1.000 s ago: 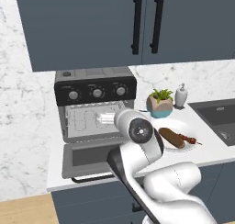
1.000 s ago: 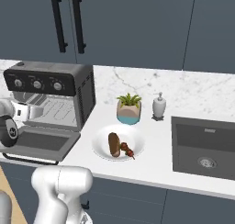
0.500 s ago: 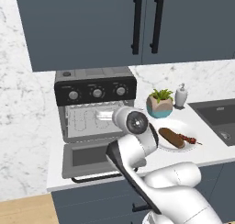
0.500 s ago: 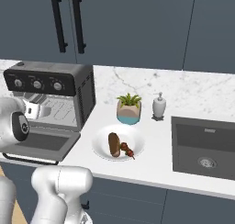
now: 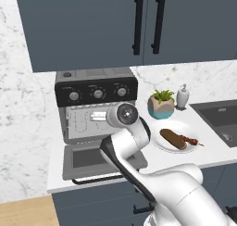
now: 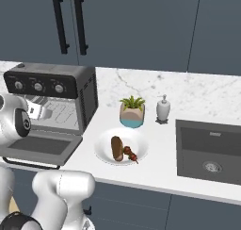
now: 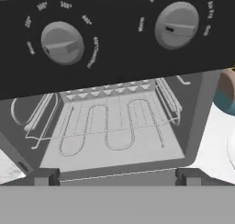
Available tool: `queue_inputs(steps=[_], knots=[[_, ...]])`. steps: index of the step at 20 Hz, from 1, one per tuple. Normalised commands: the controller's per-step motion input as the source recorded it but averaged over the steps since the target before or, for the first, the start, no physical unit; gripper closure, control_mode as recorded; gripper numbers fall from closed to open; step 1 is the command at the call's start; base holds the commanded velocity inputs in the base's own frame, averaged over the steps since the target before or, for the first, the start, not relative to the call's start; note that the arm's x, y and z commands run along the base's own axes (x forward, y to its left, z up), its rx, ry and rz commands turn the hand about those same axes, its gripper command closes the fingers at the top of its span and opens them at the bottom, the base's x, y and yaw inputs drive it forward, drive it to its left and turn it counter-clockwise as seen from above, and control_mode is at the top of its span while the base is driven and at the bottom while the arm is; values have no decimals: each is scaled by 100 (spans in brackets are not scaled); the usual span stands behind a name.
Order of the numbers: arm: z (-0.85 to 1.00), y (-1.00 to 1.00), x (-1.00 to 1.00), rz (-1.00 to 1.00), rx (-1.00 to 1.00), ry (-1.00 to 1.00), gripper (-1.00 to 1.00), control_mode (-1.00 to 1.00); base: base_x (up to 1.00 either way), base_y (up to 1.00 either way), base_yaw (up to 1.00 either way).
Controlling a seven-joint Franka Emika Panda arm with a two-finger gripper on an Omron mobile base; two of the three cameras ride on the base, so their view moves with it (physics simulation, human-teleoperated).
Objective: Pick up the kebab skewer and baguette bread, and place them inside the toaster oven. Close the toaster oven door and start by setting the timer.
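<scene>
The kebab skewer and the baguette bread lie side by side on a white plate, touching or almost touching; the plate is on the counter, well to the right of the gripper. In the left base view the baguette bread is nearer to the toaster oven and the kebab skewer is on the far side of it. The toaster oven door is folded down flat, below the gripper, with its black bar handle at the front. Behind the plate stand a small potted plant and a soap bottle; a dark sink is further right.

The gripper is directly in front of the open toaster oven and looks into it: the wire rack lies ahead, and two round knobs are above on the black panel. Both finger tips stand far apart at the bottom of the hand view, so the gripper is spread wide, and it holds nothing and touches nothing.
</scene>
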Motion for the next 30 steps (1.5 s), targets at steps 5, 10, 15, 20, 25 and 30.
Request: queue_inputs(steps=[5, 10, 15, 20, 25, 30], knots=[[-23, 24, 11, 0, -1, 6, -100, -100, 0, 0, 0], [-28, 16, 10, 0, -1, 0, -100, -100, 0, 0, 0], [-4, 0, 25, 0, 0, -4, -100, -100, 0, 0, 0], [-1, 0, 39, 0, 0, -2, -100, -100, 0, 0, 0], [-23, 3, 23, 1, 0, -4, -100, -100, 0, 0, 0], [-50, 0, 1, 11, 0, -18, -100, -100, 0, 0, 0]])
